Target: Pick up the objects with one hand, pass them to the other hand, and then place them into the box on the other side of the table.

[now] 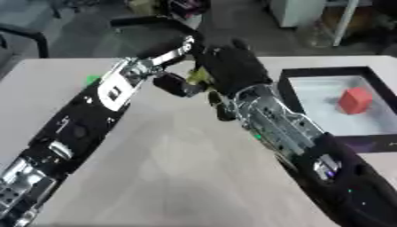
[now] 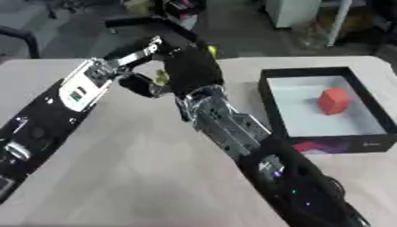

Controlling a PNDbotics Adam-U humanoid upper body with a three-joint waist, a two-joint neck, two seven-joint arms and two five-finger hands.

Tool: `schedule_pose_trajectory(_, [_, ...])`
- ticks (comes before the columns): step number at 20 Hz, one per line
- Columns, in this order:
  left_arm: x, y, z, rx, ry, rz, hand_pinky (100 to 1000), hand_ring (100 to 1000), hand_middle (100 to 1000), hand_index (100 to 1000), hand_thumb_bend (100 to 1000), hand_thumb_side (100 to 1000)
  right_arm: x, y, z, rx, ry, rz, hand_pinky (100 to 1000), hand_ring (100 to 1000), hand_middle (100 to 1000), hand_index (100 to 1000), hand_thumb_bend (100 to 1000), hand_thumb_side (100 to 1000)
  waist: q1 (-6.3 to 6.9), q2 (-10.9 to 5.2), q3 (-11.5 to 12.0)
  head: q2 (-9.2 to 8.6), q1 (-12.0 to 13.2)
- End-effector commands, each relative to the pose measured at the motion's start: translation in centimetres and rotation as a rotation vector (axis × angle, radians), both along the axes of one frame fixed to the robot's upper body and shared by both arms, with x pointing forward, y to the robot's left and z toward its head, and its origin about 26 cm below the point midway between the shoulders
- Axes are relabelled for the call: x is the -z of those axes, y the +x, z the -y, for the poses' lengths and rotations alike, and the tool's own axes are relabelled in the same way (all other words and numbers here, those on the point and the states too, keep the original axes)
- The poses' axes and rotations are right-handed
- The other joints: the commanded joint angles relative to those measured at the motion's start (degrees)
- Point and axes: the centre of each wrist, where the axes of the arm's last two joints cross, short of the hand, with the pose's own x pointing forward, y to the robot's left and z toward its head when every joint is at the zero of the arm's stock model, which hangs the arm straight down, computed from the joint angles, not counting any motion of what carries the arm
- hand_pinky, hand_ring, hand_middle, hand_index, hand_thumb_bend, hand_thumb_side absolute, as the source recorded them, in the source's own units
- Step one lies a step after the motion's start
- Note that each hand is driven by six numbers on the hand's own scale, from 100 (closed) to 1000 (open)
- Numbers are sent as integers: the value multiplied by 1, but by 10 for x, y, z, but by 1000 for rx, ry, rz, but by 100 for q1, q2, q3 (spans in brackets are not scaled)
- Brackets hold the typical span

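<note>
A small yellow-green object (image 1: 200, 76) is held above the far middle of the table, between my two hands. My left hand (image 1: 175, 84) reaches in from the left, and its dark fingers curl onto the object's left side. My right hand (image 1: 232, 66) is pressed against the object's right side with its black back towards the camera, hiding most of the object. The black box (image 2: 271, 106) with a white floor stands at the right side of the table and holds a red block (image 2: 333, 100).
A small green thing (image 1: 93, 80) lies on the table just left of my left forearm. Both forearms cross the tan table diagonally from the lower corners. Chairs and furniture stand on the floor beyond the table's far edge.
</note>
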Motion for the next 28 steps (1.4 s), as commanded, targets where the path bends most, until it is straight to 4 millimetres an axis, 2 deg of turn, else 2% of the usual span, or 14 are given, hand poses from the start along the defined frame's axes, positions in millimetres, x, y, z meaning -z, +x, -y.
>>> schedule_pose_trajectory(1, [-18, 2, -2, 3, -11, 42, 641, 426, 357, 440, 130, 184, -4, 1, -1, 6, 23, 3, 1000, 715, 614, 622, 126, 100, 2, -54, -7, -44, -33])
schedule_pose_trajectory(5, [-17, 2, -2, 6, -14, 38, 641, 426, 358, 441, 127, 185, -5, 1, 0, 7, 43, 57, 1000, 633, 467, 449, 100, 100, -1, -55, -10, -63, -56])
schedule_pose_trajectory(7, [-18, 2, -1, 7, -15, 37, 642, 426, 359, 441, 127, 184, -5, 2, 1, 9, 52, 83, 1000, 588, 409, 413, 100, 100, -2, -55, -12, -71, -70])
schedule_pose_trajectory(10, [-19, 2, -2, 7, -18, 39, 641, 426, 359, 442, 127, 184, -2, 5, 1, 18, 61, 87, 1000, 552, 374, 403, 100, 100, -3, -55, -16, -84, -93])
schedule_pose_trajectory(13, [-18, 2, -3, 5, -16, 39, 644, 432, 368, 454, 106, 191, 1, 8, 2, 27, 68, 76, 1000, 454, 300, 378, 100, 100, -4, -55, -18, -94, -116])
schedule_pose_trajectory(18, [-19, 2, -5, 4, -15, 38, 656, 448, 386, 474, 108, 205, 5, 15, 6, 61, 100, 63, 1000, 358, 263, 353, 100, 100, -17, -54, -31, -118, -131])
schedule_pose_trajectory(23, [-25, 2, -8, 9, -15, 42, 683, 497, 446, 538, 125, 214, 8, 26, 16, 130, 140, 72, 1000, 235, 243, 342, 100, 100, -34, -56, -49, -144, -174])
schedule_pose_trajectory(28, [-36, 3, -14, 17, 0, 59, 708, 533, 482, 586, 159, 226, 19, 40, 26, 221, 155, 76, 1000, 224, 237, 340, 100, 100, -34, -62, -62, -162, -233])
